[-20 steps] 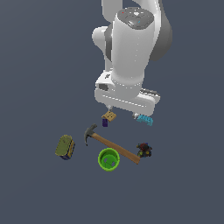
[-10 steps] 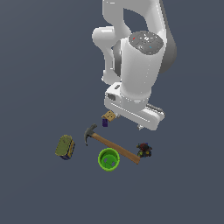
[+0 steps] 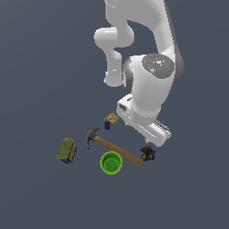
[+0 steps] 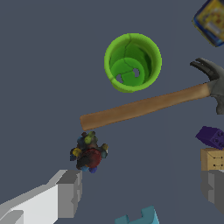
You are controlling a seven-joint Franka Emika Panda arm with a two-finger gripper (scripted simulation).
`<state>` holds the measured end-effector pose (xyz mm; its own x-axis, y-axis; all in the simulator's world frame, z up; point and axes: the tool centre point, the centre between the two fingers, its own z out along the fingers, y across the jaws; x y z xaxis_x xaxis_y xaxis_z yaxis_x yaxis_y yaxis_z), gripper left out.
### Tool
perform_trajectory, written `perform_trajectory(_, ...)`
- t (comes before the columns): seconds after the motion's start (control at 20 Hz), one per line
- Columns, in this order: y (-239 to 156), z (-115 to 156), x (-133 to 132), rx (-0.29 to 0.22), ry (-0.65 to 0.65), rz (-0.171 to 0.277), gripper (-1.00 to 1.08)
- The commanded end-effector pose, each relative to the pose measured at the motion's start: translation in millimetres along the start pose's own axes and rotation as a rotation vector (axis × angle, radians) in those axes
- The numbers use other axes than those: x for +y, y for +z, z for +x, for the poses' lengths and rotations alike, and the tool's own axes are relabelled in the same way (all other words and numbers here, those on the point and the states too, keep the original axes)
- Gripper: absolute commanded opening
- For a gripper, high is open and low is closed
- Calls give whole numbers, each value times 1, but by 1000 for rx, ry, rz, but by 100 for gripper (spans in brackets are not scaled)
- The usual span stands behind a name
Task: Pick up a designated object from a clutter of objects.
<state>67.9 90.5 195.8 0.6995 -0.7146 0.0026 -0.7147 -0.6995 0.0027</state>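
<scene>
The designated object [image 3: 147, 153] is a small lumpy dark red and black toy lying by the butt end of the hammer handle; the wrist view shows it [image 4: 89, 152] with olive and blue bits. My gripper [image 4: 140, 192] is open above the clutter, with one grey finger [image 4: 69, 193] close beside the toy and the other finger [image 4: 213, 189] under the tan block. Nothing is held. In the exterior view the white hand [image 3: 143, 125] hovers just above and beside the toy and hides the fingers.
A wooden-handled hammer [image 3: 115, 150] lies across the middle, with the bright green cup [image 3: 111, 162] near its handle. An olive-yellow can [image 3: 66, 150] is on the exterior view's left. The tan block [image 3: 111, 118] sits with a purple piece [image 3: 107, 125]. A light-blue brick [image 4: 138, 216] lies between the fingers.
The arm has swung toward the exterior view's right and lowered toward the toy. The hand now covers the light-blue brick in the exterior view. No object has moved.
</scene>
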Motion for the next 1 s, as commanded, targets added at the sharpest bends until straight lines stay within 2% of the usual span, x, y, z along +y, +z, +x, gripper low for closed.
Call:
perform_trajectory(0.0,9,-2,-7,-1,57,1,100)
perform_trajectory(0.95,84,-27,-53,-4,477,2,100)
